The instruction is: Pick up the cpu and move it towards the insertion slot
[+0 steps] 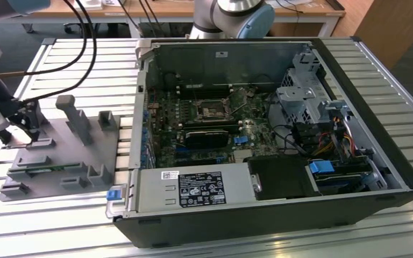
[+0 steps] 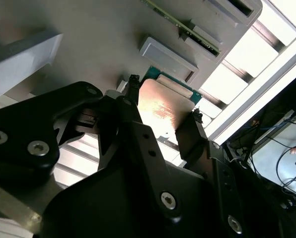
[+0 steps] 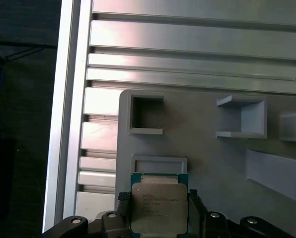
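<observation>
Over grey fixture plate point(image 3: 207, 158), silvery green-edged cpu point(image 3: 159, 207) pinched by end effector point(image 3: 159, 198).

The cpu point(image 3: 159, 207) has a silvery top with faint print and a green rim. The gripper point(image 3: 158, 197) is black. The fixture point(image 1: 56, 161), beside the case point(image 1: 264, 220), is plain grey on a ribbed silver table point(image 1: 52, 54). The case is black; inside it, the board point(image 1: 163, 129) is dark green, the slot point(image 1: 211, 110) silver-framed with a dark centre.

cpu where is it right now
The cpu is in the pincer over the grey fixture plate at the exterior view's left, far from the insertion slot inside the open case.
</observation>
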Robot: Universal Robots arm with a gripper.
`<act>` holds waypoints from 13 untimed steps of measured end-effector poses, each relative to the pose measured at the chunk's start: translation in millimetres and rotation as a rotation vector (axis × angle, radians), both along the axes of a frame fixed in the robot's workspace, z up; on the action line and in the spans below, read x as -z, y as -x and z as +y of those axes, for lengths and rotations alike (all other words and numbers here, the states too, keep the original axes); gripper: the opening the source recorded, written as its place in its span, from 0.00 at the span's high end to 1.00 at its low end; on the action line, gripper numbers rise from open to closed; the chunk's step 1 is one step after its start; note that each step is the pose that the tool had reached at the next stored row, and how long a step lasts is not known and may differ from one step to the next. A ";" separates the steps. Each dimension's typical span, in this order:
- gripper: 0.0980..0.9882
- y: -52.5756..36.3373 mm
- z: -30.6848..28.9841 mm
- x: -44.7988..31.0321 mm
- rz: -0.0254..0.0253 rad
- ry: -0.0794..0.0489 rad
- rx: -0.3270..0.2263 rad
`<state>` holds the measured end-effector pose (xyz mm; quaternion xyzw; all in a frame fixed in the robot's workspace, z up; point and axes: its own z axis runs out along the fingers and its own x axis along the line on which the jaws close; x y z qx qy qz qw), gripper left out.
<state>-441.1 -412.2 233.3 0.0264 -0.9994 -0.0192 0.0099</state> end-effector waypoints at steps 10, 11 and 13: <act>0.50 0.0 0.0 -6.8 -0.0001 0.000 0.000; 0.50 0.0 0.0 -7.5 -0.0001 0.000 0.000; 0.50 0.0 0.0 -8.8 0.0000 0.000 0.000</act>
